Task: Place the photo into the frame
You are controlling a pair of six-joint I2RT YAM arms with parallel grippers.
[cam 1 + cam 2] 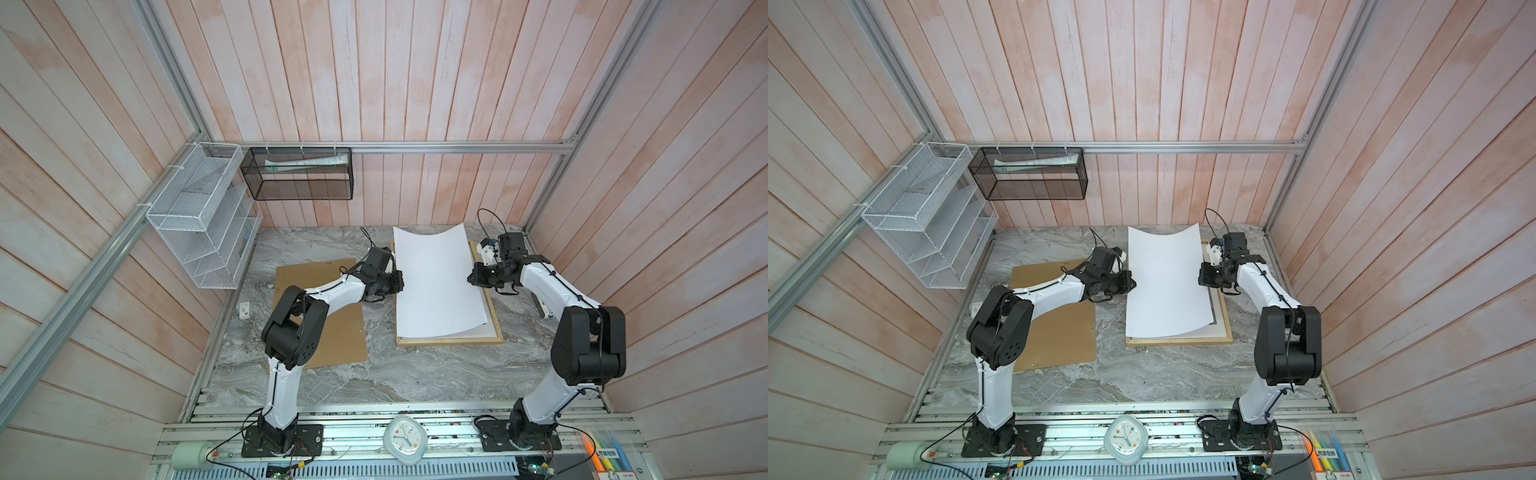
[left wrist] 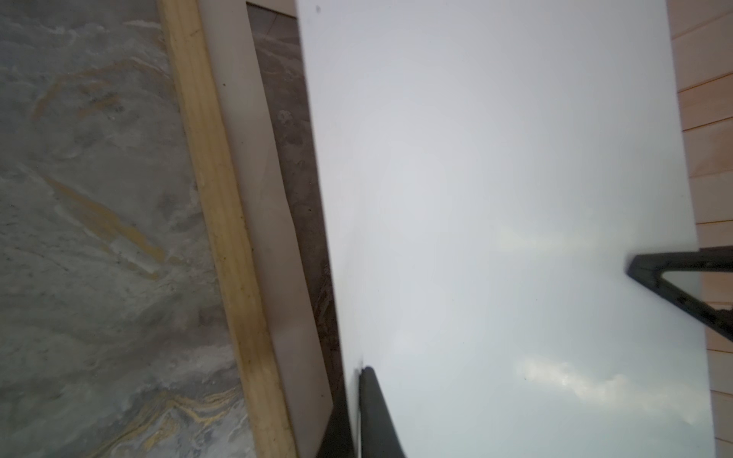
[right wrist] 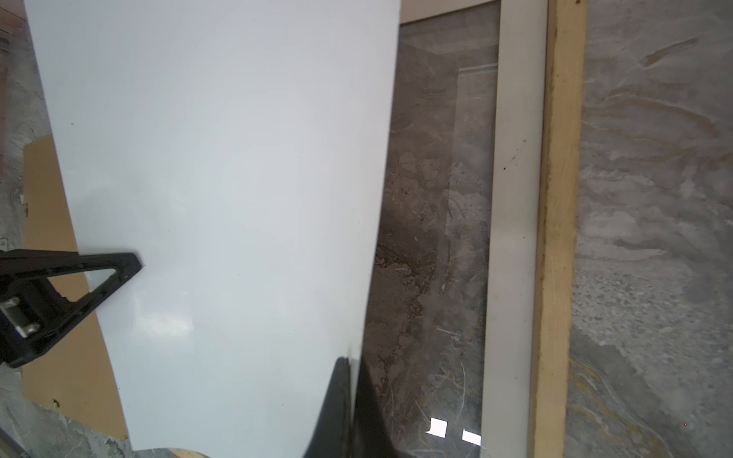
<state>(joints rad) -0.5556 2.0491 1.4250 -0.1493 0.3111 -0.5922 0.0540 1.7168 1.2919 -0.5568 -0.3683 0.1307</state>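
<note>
- The photo [image 1: 436, 282], white back up, sags just above the frame [image 1: 449, 341], right of centre in both top views.
- Left gripper [image 1: 397, 278] and right gripper [image 1: 473, 277] pinch opposite edges.
- Placement step, I'd say; next, square it inside the frame.

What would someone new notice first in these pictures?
The large photo, white back up and bowed, hangs over the pale wooden frame on the right half of the marble table. The left gripper and the right gripper pinch its opposite long edges. A brown backing board lies flat left of the frame.
</note>
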